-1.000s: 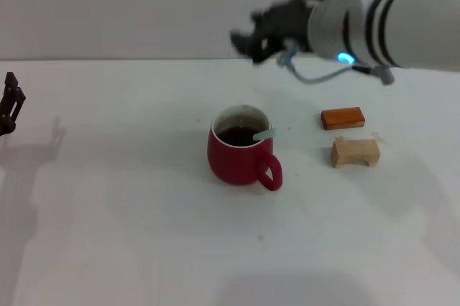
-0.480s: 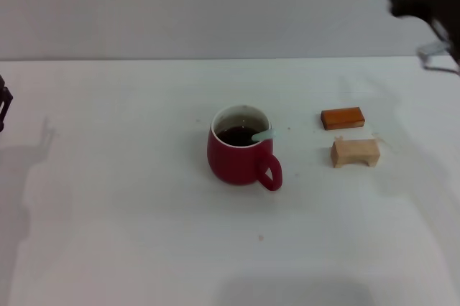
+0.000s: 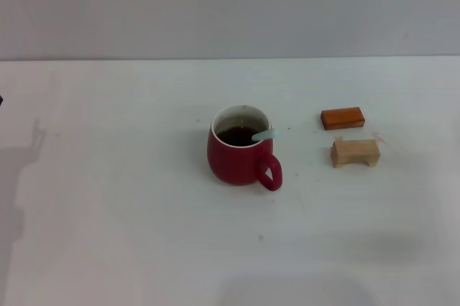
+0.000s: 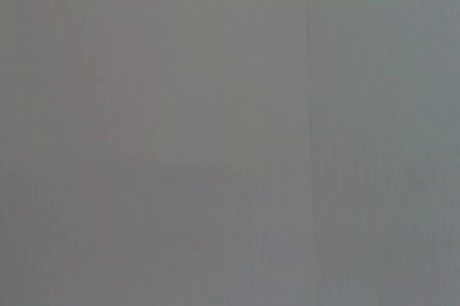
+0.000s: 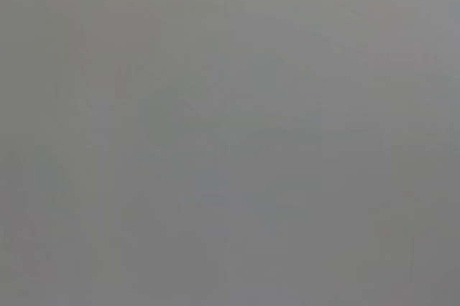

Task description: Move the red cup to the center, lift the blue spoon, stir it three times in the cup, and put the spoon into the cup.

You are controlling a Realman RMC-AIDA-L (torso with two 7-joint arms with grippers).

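Note:
The red cup (image 3: pixel 239 156) stands upright near the middle of the white table (image 3: pixel 108 205), handle toward the front right, dark liquid inside. The blue spoon (image 3: pixel 264 134) rests in the cup, its pale blue handle leaning over the right rim and its bowl hidden in the liquid. Neither gripper shows in the head view. Both wrist views show only a plain grey surface.
An orange-brown flat block (image 3: pixel 342 118) lies to the right of the cup, and a light wooden block (image 3: pixel 354 152) lies just in front of it. A grey wall runs along the table's far edge.
The right arm has pulled off to the right, out of the head view. The left gripper at the left edge has also left the view. The cup and spoon have not moved.

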